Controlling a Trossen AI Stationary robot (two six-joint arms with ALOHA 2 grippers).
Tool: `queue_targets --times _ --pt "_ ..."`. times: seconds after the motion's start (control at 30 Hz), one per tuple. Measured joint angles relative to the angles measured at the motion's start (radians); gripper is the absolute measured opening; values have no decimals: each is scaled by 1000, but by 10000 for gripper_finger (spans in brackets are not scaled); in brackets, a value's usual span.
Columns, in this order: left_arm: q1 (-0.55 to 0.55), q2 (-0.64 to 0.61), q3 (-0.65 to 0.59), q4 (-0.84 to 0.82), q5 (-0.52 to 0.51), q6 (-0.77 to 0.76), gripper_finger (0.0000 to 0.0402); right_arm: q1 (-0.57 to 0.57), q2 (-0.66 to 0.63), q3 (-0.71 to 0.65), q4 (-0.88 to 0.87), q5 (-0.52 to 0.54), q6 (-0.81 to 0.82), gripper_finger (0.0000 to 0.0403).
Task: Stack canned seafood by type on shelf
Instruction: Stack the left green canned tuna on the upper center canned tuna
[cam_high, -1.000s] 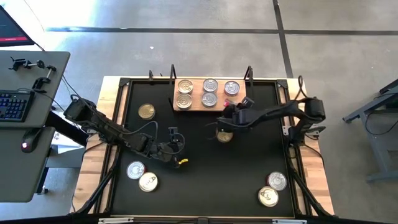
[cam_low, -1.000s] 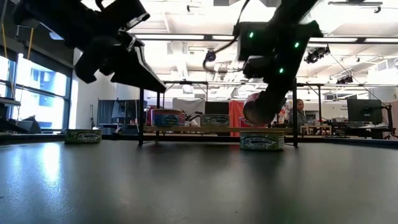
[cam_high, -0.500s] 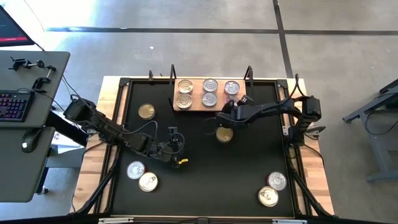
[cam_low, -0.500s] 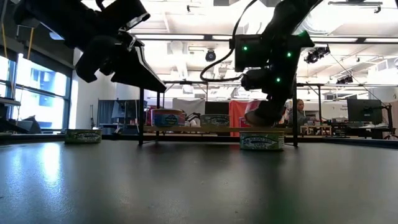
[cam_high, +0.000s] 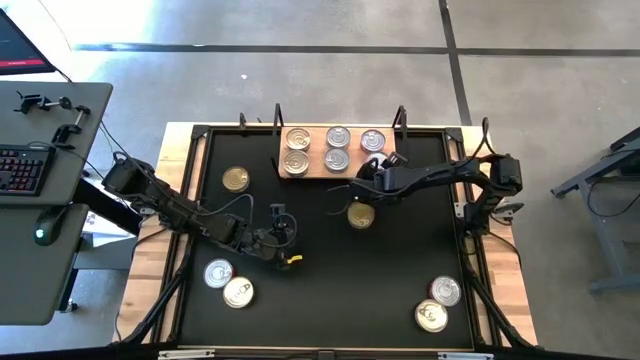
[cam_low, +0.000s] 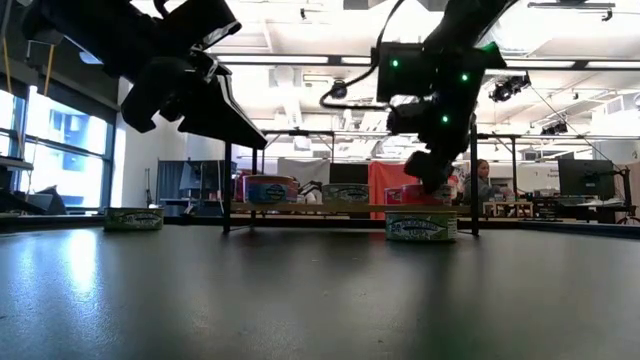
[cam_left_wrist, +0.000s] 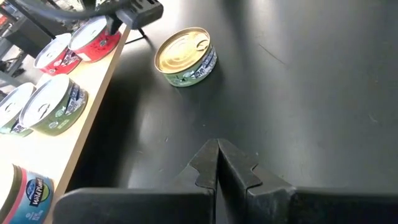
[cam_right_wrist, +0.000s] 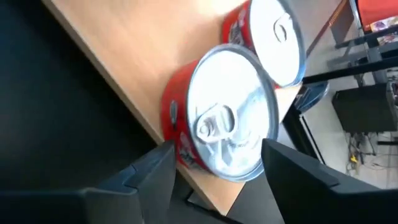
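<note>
Shelf (cam_high: 313, 172) holds six tins now, as far as the high view shows: two at its left end, two in the middle, and two red-sided ones at the right; the nearer red tin (cam_right_wrist: 224, 115) sits at the board's front right corner, with its twin (cam_right_wrist: 273, 37) just behind it. By my count that leaves six loose on the mat (cam_high: 400, 280): a gold tin (cam_high: 235, 179) left of the shelf, another gold tin (cam_high: 361, 215) just in front of it, a pair (cam_high: 228, 283) near the left front, and a pair (cam_high: 437, 303) near the right front; so the job looks about half done, and none of the shelf tins is stacked on another yet.

Right gripper (cam_high: 372, 177) hangs at the shelf's right front corner, its jaws wide and standing to either side of the red tin without gripping it. A second ago that gripper was carrying the red tin above the gold one; since then it has set the tin on the board and spread its fingers. Left gripper (cam_left_wrist: 217, 163) waits over the mat left of centre, jaws pressed together on nothing, unmoved.
</note>
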Motion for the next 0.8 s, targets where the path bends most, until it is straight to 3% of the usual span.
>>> queue_targets --times 0.17,0.3,0.47,0.7,0.8 --pt "0 0 0 0 0 0 0 0 -47 0 20 18 -16 228" --pt "0 0 0 1 0 0 0 -40 -98 0 23 -72 -3 212" --pt "0 0 0 5 0 0 0 -143 -108 0 24 -219 26 140" --pt "0 0 0 5 0 0 0 -171 -87 3 41 -256 -4 17" --pt "0 0 0 5 0 0 0 -165 -87 2 81 -261 -3 7"
